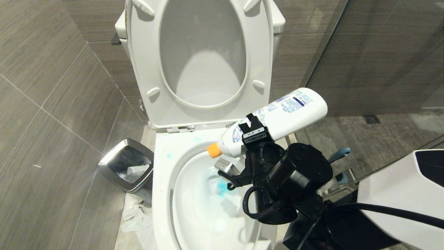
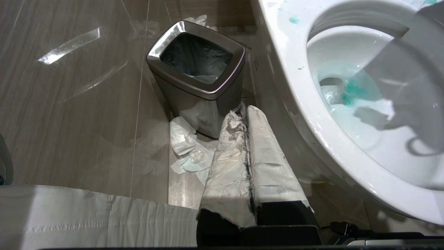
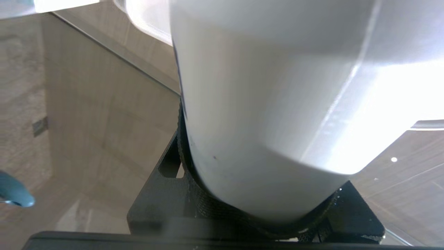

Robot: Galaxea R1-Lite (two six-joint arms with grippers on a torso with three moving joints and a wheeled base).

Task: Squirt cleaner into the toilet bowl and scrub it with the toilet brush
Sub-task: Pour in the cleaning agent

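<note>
1. The right gripper (image 1: 256, 134) clamped the cleaner bottle (image 1: 277, 119), tilted cap-down at frame centre over the toilet bowl (image 1: 163, 194).
2. Squirting seemed underway; next, fetching the toilet brush (image 1: 339, 153) at right.

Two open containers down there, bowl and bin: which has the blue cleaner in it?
The toilet bowl: teal liquid pools at its drain. The steel-rimmed waste bin beside it holds only a liner and crumpled white tissue.

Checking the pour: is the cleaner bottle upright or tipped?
Tipped: the cleaner, held by the right gripper, slants with its orange cap lowest, over the toilet bowl.
</note>
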